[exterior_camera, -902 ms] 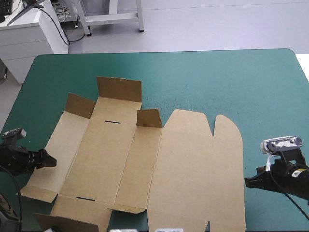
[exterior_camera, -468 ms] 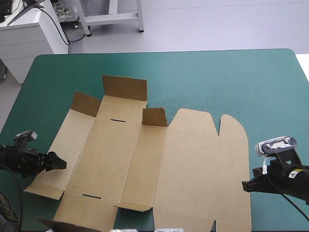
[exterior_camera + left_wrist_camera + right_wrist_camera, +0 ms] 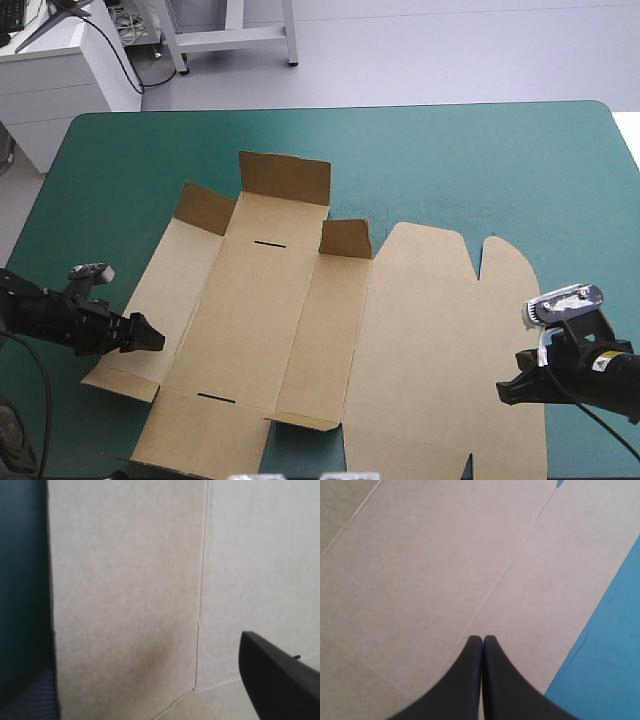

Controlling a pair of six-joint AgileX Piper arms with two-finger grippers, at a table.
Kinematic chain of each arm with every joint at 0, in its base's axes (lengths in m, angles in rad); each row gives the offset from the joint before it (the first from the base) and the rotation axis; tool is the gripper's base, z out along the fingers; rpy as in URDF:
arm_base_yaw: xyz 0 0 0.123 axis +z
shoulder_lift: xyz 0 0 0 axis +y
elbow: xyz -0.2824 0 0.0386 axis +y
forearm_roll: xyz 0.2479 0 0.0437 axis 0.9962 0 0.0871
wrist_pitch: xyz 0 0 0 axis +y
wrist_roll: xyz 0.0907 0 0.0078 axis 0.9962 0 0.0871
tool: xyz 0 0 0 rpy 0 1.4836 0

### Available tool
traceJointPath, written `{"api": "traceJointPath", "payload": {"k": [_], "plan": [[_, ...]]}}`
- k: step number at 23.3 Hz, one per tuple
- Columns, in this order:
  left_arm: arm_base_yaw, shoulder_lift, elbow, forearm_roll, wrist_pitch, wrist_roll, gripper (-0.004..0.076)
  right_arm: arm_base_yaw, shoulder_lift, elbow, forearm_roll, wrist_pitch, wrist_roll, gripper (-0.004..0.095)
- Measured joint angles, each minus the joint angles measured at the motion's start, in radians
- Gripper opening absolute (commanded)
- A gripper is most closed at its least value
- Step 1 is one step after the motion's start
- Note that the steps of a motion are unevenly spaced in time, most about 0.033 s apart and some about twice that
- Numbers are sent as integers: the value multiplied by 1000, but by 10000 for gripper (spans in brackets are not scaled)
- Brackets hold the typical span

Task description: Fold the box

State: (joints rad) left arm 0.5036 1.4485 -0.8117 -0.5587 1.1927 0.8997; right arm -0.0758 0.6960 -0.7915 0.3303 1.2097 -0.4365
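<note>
The right gripper [image 3: 506,391] hovers well above the box [image 3: 300,320], just inside the box's right edge toward its near corner. Its black fingers [image 3: 465,680] are pressed together into one pointed arch, with nothing seen between them and plain brown board beneath and ahead of the tip. A strip of the teal-green table [image 3: 480,160] shows beside it, off the box's right edge. The left gripper [image 3: 150,338] is at the box's left edge, over the outermost left panel. Its fingers stand apart: one black finger [image 3: 275,680] hangs over the board near a crease, and the other is only a dim dark shape [image 3: 25,702] off the box's left edge, over the cover. The box lies opened out and nearly flat on the table, turned slightly askew, and it spans most of the stretch between the two grippers. Its right half is the broad lid panel [image 3: 430,340], lying flat, with a rounded strip [image 3: 505,300] beyond a notch along the box's right side. Its left half is the base with creased side panels, a short dark slot [image 3: 216,398] near the box's near edge and another [image 3: 268,243] near its far edge. At the box's far edge three small flaps stand raised: a left one [image 3: 205,208], a wider middle one [image 3: 285,178] and a right one [image 3: 345,238]. Bare teal-green cover lies beyond the box's far edge.
</note>
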Motion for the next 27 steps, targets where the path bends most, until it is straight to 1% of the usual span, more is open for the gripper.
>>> {"api": "traceJointPath", "payload": {"k": [3,4,9,13,20,27], "plan": [[0,0,1,1,-13,0,599,1,0,0,0,1,0,-19],[0,0,1,2,-37,0,599,1,0,0,0,4,0,-19],[0,20,1,5,-80,3,599,1,0,0,0,26,0,-19],[1,68,-15,-14,-57,2,599,1,0,0,0,35,0,-19],[1,150,-30,-142,24,4,599,1,0,0,0,35,0,-19],[-48,158,-30,-149,39,21,599,1,0,0,0,35,0,-19]]}}
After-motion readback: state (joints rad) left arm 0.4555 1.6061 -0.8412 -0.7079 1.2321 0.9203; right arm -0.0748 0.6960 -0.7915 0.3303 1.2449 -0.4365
